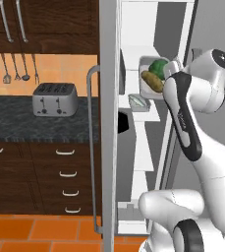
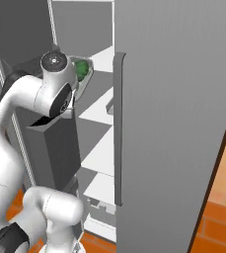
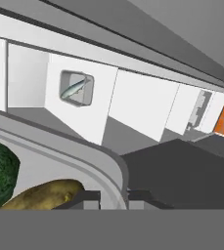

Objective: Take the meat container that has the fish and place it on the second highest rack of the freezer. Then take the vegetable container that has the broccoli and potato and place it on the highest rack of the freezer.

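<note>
Vegetable container [image 1: 151, 78], carrying broccoli [image 1: 158, 67] and a potato [image 1: 152, 81], hung at the freezer's [image 1: 133, 49] upper rack level, its rim pinched by the claw [image 3: 113, 196]; the fish container [image 1: 138, 103] sat on the white rack [image 1: 151, 114] just below; a toaster [image 1: 54, 99] stood on the dark table [image 1: 15, 123] beside the open door.

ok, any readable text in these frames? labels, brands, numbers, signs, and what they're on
None readable.
Toaster: no brand or dial marks.
Freezer door: plain grey.
Vegetable container, fish container: no labels.
Drawers: handles only.
</note>
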Robot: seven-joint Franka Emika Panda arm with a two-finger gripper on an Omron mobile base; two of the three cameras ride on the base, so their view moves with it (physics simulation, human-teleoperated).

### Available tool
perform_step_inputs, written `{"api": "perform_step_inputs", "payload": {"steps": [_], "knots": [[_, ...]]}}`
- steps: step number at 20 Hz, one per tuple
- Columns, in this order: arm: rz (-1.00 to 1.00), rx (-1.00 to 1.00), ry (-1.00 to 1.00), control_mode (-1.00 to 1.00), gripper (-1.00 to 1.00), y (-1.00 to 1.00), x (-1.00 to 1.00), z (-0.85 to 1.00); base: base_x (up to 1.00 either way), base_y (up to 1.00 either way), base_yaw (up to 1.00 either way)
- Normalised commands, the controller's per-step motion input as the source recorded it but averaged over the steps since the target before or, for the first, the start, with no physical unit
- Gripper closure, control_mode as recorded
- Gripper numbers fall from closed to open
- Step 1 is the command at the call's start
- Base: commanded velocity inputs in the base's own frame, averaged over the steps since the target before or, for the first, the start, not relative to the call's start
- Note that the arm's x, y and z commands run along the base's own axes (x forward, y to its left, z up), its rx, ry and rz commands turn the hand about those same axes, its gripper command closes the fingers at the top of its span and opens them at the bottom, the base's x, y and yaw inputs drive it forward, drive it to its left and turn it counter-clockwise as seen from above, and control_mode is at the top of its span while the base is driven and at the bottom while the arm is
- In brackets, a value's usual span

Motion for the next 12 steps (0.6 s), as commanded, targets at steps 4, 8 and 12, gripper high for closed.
{"api": "perform_step_inputs", "payload": {"steps": [4,8,12], "knots": [[-0.08,0.02,0.15,-1.00,1.00,0.00,0.63,0.95,0.00,0.00,0.00],[-0.05,0.01,0.10,-1.00,1.00,-0.07,0.66,0.55,0.00,0.00,0.00],[-0.05,0.00,0.00,-1.00,1.00,-0.15,0.77,-0.17,0.00,0.00,0.00]]}}
